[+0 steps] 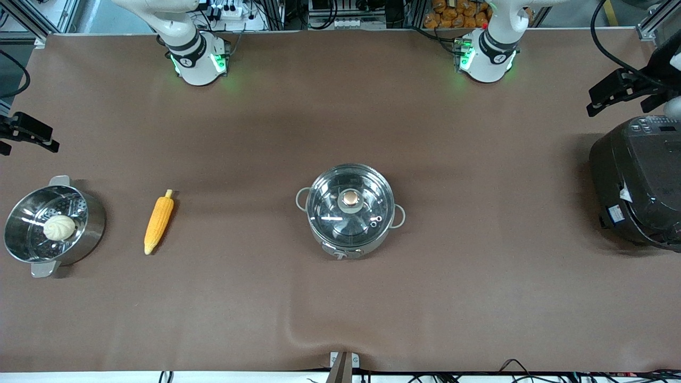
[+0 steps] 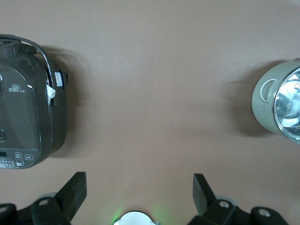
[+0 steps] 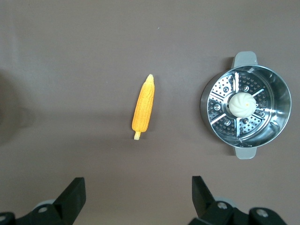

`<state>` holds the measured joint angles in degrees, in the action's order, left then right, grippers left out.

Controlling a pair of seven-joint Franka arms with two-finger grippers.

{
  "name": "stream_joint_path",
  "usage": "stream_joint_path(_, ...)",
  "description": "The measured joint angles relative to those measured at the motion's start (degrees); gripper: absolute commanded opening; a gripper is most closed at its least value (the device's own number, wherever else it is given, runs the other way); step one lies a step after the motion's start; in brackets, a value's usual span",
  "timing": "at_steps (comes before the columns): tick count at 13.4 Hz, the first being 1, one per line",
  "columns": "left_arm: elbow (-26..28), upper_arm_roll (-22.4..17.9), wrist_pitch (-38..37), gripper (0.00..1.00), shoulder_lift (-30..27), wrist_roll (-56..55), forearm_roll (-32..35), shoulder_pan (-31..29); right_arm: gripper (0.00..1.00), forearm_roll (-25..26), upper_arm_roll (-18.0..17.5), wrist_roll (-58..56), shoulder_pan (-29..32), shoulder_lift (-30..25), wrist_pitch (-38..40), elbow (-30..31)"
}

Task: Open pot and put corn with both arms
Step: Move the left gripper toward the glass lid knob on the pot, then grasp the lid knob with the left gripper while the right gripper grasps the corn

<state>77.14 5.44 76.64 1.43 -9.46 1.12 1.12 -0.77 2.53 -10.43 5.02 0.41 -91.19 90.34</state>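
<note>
brown table (image 1: 340,298) covers the whole scene. black electric cooker (image 1: 638,189) sits at the left arm's end, lid shut. the pot (image 1: 351,210) is mid-table w/ its glass lid (image 1: 348,207) on, copper knob (image 1: 350,198) up top, wire loop handles at both sides. steamer pot (image 1: 53,226) is at the right arm's end, flat tab handles, perforated insert w/ a white bun (image 1: 59,227) in it. the corn (image 1: 158,222) lies flat on the table btwn steamer pot and the pot, just beside the steamer, well apart from the pot; pale stub end points toward the robot bases, tapered tip toward the front camera.

left gripper (image 2: 139,190) is up in the air over bare table btwn cooker and the pot, fingers spread apart, holding nothing. right gripper (image 3: 138,192) hangs over bare table near the corn, fingers apart too, nothing in them. neither arm touches anything.
</note>
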Motion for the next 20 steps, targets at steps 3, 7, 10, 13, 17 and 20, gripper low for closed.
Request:
stream_joint_path(3, 0.0, 0.3, 0.0, 1.0, 0.0, 0.0, 0.0, 0.0, 1.0, 0.0, 0.1, 0.7, 0.0, 0.0, 0.9, 0.0)
stream_joint_path(7, 0.4, 0.6, 0.0, 1.0, 0.3, 0.0, 0.0, 0.3, 1.0, 0.1, 0.2, 0.9, 0.0, -0.2, 1.0, 0.0)
stream_joint_path(10, 0.9, 2.0, 0.9, 1.0, 3.1, -0.3, 0.0, 2.2, 1.0, 0.0, 0.0, 0.9, -0.1, -0.4, 1.0, 0.0)
stream_joint_path(13, 1.3, 3.5, 8.5, 1.0, 10.1, -7.2, 0.0, 10.0, 1.0, 0.0, -0.1, 0.9, -0.2, -0.4, 0.7, 0.3)
stream_joint_path(17, 1.3, 3.8, 24.5, 1.0, 20.4, -17.2, 0.0, 21.9, 1.0, 0.0, -0.1, 0.9, -0.2, -0.3, -6.0, 5.8)
stream_joint_path(20, 1.2, 3.8, 33.3, 1.0, 24.5, -18.9, 0.0, 27.1, 1.0, 0.0, -0.1, 0.9, -0.2, 0.1, -14.2, 14.8)
